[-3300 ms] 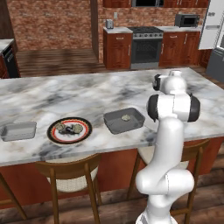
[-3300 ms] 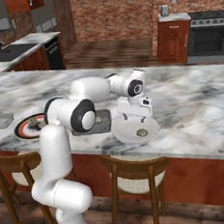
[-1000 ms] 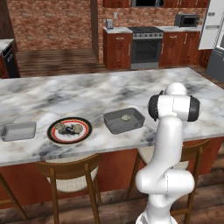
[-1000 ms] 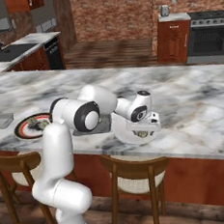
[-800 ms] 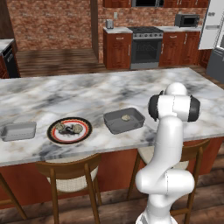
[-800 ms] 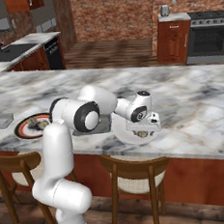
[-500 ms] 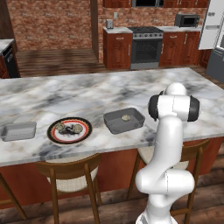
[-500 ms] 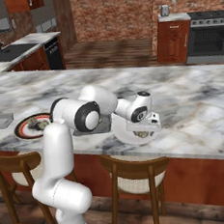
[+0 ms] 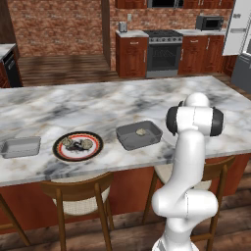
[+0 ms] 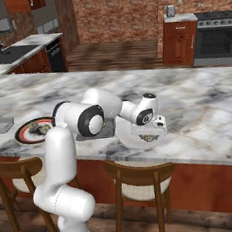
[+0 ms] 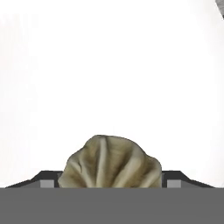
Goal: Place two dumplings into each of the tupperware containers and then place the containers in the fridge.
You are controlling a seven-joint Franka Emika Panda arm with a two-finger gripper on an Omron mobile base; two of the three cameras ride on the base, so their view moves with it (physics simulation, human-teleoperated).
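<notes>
While one mottled tan dumpling [image 9: 141, 131] is already seen inside the larger shallow grey translucent tub [image 9: 128, 142], the smaller grey tub [image 9: 19, 147], far out at its 9 o'clock on the marble counter [image 9: 98, 105], is judged empty. What look like two more dumplings [image 9: 80, 144] are left on the round black red-rimmed plate [image 9: 61, 149] between the tubs. A fourth pleated dumpling [image 11: 109, 164] is framed by the dark fingers [image 11: 49, 176] over a white round dish [image 10: 127, 137]; whether it is pinched cannot be told. Nothing has been carried to the white-grey fridge [image 9: 238, 29] at 1 o'clock.
</notes>
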